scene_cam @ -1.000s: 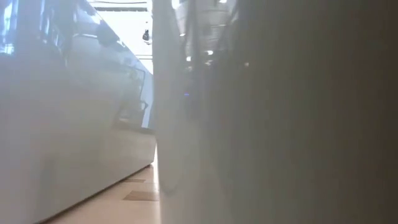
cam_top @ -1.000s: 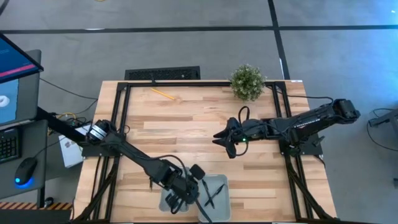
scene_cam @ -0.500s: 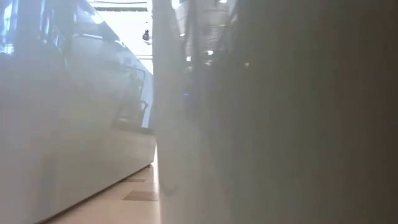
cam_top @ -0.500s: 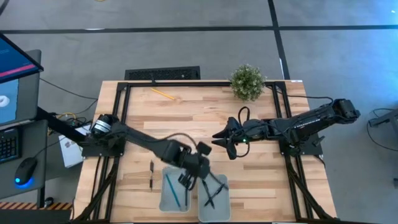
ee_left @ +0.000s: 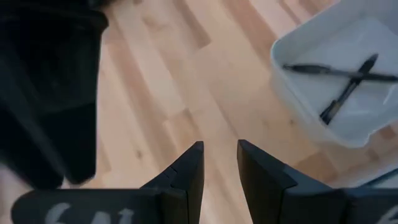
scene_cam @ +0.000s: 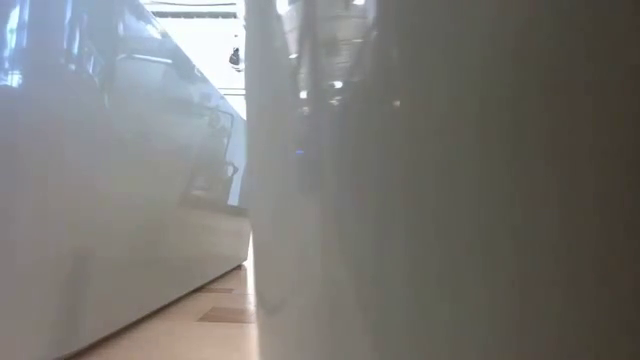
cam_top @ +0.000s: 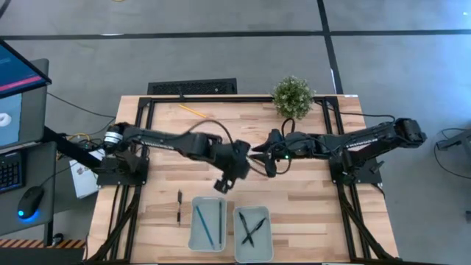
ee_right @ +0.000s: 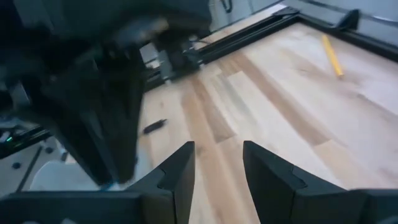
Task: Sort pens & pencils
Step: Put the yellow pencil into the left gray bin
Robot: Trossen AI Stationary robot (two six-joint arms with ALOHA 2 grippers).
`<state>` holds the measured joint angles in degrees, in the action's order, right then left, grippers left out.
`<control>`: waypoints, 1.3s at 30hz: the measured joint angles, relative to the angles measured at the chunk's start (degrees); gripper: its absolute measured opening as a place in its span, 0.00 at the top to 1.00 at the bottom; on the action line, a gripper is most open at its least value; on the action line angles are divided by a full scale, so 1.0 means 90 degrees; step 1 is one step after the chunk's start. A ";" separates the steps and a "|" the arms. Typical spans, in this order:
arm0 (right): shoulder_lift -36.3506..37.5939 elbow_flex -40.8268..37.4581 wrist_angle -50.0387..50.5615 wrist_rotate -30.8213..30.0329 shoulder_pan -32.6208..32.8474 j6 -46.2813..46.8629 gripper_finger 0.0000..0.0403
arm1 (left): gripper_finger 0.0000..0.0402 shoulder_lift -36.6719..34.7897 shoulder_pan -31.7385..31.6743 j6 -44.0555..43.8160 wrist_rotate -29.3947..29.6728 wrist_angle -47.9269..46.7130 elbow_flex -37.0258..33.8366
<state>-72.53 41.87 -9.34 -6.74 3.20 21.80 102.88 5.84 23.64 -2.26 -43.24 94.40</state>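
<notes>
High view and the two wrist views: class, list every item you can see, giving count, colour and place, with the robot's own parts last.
Trays: two, pale grey, side by side at the table's near edge, left tray, right tray.
Pens: two black, crossed in the right tray; one dark pen on the wood left of the trays.
Pencils: light blue pencil in the left tray beside a dark stick; yellow pencil at the far edge.
Plant: one, green, far edge.
Table: one, light wood.
Left gripper: mid-table, empty, fingers slightly apart.
Right gripper: mid-table, open, empty.
</notes>
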 joint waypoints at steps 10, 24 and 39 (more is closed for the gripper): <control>0.0000 0.0000 -0.0012 0.0001 -0.0696 -0.0259 0.61 | 0.78 -0.0903 -0.1518 0.0841 -0.1214 -0.0654 -0.0001; 0.0000 -0.0001 -0.0012 -0.0001 -0.1812 -0.0328 0.61 | 0.78 -0.1536 -0.4824 0.2296 -0.2633 -0.1465 -0.0077; 0.0000 0.0000 -0.0016 -0.0002 -0.2759 -0.0311 0.61 | 0.78 -0.1524 -0.6704 0.4517 -0.1712 0.0631 -0.2775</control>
<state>-72.53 41.87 -9.49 -6.75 -21.63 19.00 89.17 -54.50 64.29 -17.67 -37.56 69.42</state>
